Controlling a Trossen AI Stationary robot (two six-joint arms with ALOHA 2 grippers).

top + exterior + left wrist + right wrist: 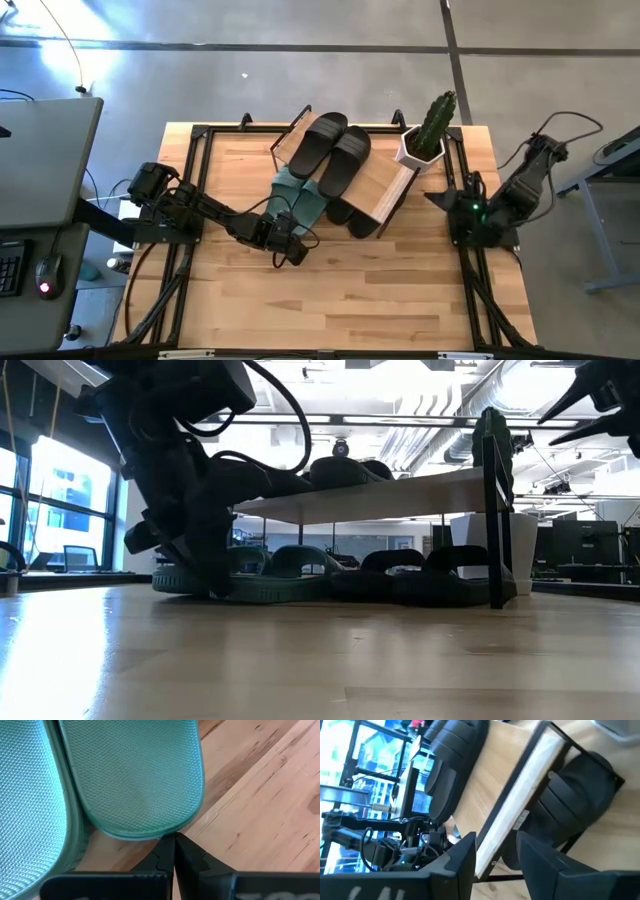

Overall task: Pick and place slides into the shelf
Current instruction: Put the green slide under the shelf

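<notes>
Now the shelf serves as the landmark: one black pair already lies on its plank top, another black pair sits tucked underneath near its right end, and the green pair lies on the table against its left front edge, toes reaching under the plank. The left gripper sits low on the table just in front of the shelf, its fingers pressed together with nothing between them, their tips right at the heel of one green sandal; in the low view the arm stands over that heel end. This looks like a nudge rather than a lift, so the step in hand is probably sliding the green pair fully under the plank. To do it well, the closed tips should stay flat on the table and push along the sandal's length, aimed at the middle of the heel so it does not swing sideways into its twin or jam on the shelf's black leg. A slow, straight push toward the shelf seems safest. The right gripper waits off the shelf's right end, beside the potted cactus, jaws parted and empty, facing the shelf's side.
</notes>
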